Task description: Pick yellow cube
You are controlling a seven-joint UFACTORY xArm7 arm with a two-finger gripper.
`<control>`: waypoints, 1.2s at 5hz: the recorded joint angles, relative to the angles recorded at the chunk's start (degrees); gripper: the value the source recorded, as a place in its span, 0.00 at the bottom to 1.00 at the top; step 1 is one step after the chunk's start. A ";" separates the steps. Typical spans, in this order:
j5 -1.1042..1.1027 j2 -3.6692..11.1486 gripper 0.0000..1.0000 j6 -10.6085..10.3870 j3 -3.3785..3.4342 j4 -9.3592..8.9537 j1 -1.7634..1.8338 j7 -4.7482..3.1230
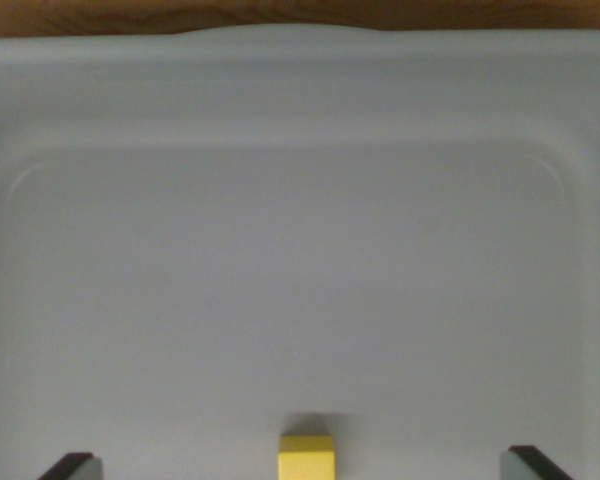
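Yellow cube [306, 456] at six o'clock on the pale tray [300, 250] (partly cut off by the frame edge); gripper [306, 466] spread wide, fingertips [72, 466] flanking it, apart.

Wooden surface [180, 15] behind pale-blue tray [300, 90]

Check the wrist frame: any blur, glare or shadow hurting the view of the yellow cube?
Wrist view: soft overall, tray edges slightly blurred; lighting even, no glare on the tray floor; a faint shadow sits just beyond the yellow cube, which is cropped by the bottom edge; the pincer fingertips show only as dark corners at the bottom, set wide apart on either side of the cube.
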 joint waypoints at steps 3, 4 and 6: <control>0.02 0.02 0.00 -0.21 -0.01 -0.22 0.00 -0.03; 0.02 0.02 0.00 -0.21 -0.01 -0.22 0.00 -0.03; 0.07 0.07 0.00 -0.72 -0.04 -0.74 0.00 -0.12</control>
